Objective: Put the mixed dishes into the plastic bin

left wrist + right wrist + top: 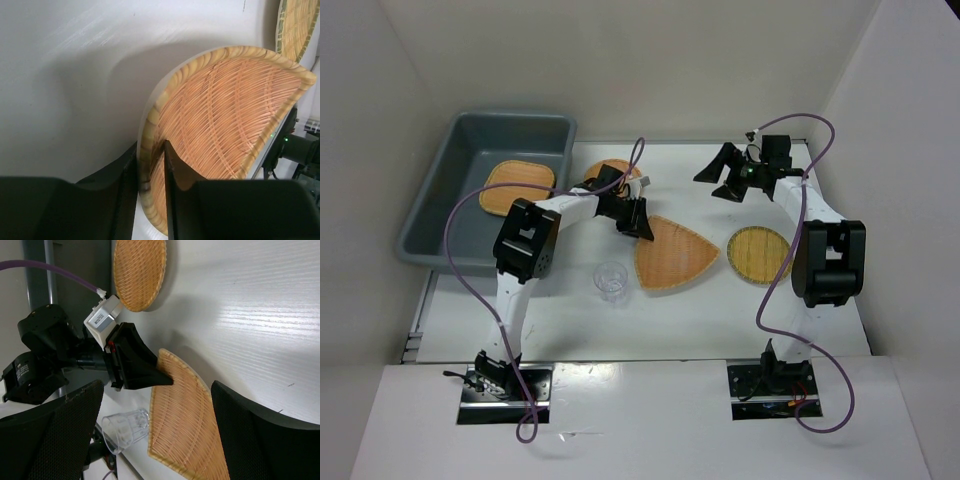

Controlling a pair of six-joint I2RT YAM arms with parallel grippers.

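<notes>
**Rounded-triangle tray (677,253) pinched at one corner, mid-table, not yet in the plastic bin (430,215)**

The tray's rim is clamped between the narrow fingers of the left gripper (151,167), and the tray appears tilted. Because only a thin edge is held, the tray could pivot or slip out when it is carried. Its free end could also be swung into the clear cup (611,281) just beside it, or caught on the bin's rim. A rounded-square tray (517,187) is already seen inside the bin. The right gripper (723,180) is held wide open and empty. No brand can be read; the white label (101,319) on the left wrist is too small to make out.
</notes>
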